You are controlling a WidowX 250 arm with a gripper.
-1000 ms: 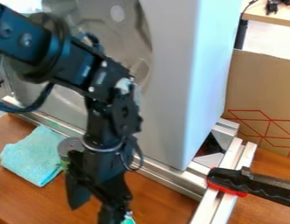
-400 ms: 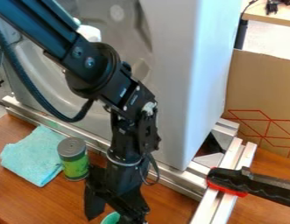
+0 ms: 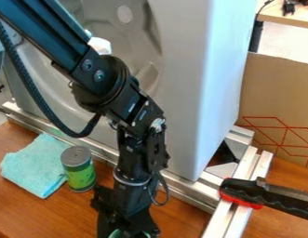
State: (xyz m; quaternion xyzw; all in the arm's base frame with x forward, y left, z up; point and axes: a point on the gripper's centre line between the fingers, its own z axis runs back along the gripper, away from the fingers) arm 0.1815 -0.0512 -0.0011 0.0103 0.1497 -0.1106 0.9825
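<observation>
Currently suspending a black angular gripper over the brown wooden table, partly covering a rounded teal object, near a green cylindrical can; not revealing whether spreading or pinching.

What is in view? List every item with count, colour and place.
Square-edged metal rails: several, silver, around the housing's base
Large smooth housing: one, grey, centre
Folded cloth: one, turquoise, left
Cylindrical can: one, green with grey top, beside cloth
Partly hidden object: one, green, bottom edge at gripper
Ridged handle: one, black and red, right
Cardboard: one, brown, right
Wooden tabletop: one, brown, underneath
Arm with gripper: one, black, left of centre
</observation>
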